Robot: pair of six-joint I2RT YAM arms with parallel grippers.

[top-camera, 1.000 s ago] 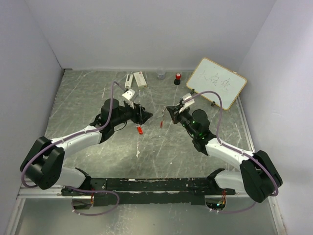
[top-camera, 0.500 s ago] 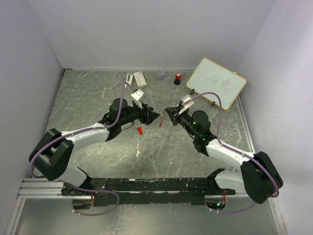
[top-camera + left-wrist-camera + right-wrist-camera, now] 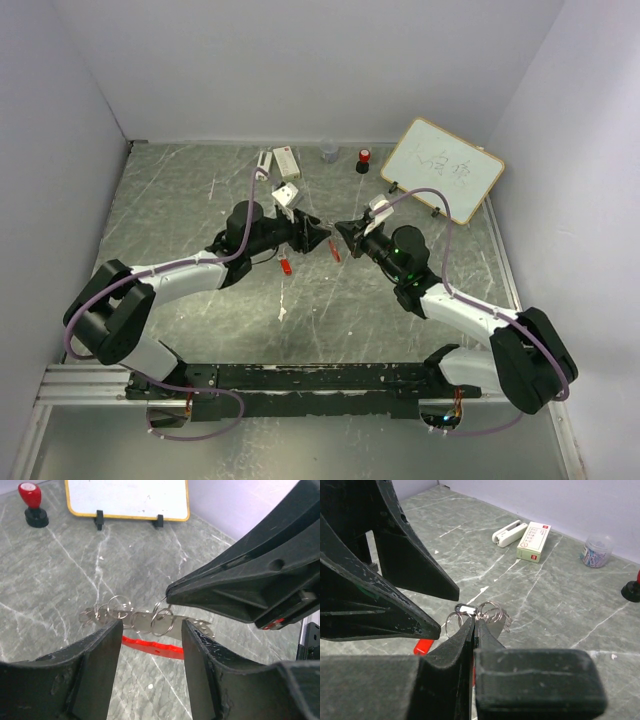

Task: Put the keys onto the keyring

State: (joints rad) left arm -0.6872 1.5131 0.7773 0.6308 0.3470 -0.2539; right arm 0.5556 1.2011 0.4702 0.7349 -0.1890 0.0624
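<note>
Silver keyring hangs over the mid-worktop, pinched in the closed right tool. The keys bunch beside it, between the left tool's half-spread fingers.

Bright, even overhead light (shadows stay soft), mild sheen on the table, close fingers slightly blurred.

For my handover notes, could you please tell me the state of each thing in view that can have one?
left tool: open, straddling the keyring
right tool: shut on the keyring
keyring: pinched by one ring in the right tool
red-tagged key: lying loose, not on the keyring
whiteboard: propped on its stand
red-capped cylinder: standing upright
</note>
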